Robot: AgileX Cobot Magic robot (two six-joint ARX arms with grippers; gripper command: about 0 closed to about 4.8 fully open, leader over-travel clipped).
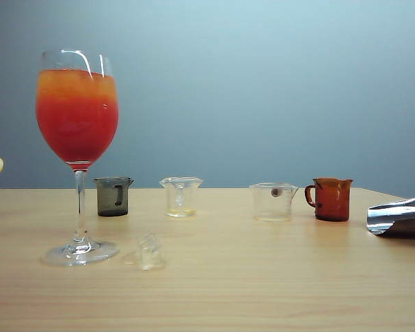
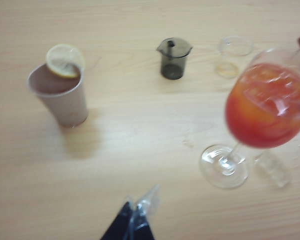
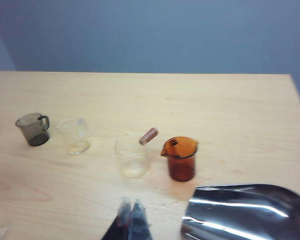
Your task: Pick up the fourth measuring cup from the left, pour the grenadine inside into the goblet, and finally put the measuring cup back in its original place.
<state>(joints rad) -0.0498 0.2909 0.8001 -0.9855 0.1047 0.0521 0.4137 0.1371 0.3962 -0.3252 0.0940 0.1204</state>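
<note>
The fourth measuring cup (image 1: 330, 199), small and red-brown with a side handle, stands upright at the right end of the cup row (image 3: 181, 160). I cannot tell whether it holds liquid. The goblet (image 1: 77, 111) stands at the left, its bowl (image 2: 267, 107) filled with red grenadine under an orange layer. My left gripper (image 2: 137, 215) hangs shut and empty over bare table, between a paper cup and the goblet's foot. My right gripper (image 3: 131, 212) is shut and empty. Neither gripper shows in the exterior view.
A smoky grey cup (image 1: 113, 196) and two clear cups (image 1: 180, 196) (image 1: 273, 201) complete the row; one clear cup has a brown handle (image 3: 148, 136). A paper cup (image 2: 60, 100) carries a lemon slice (image 2: 64, 61). A small clear object (image 1: 150, 250) lies by the goblet's foot. A shiny metal object (image 1: 399, 216) sits at the right.
</note>
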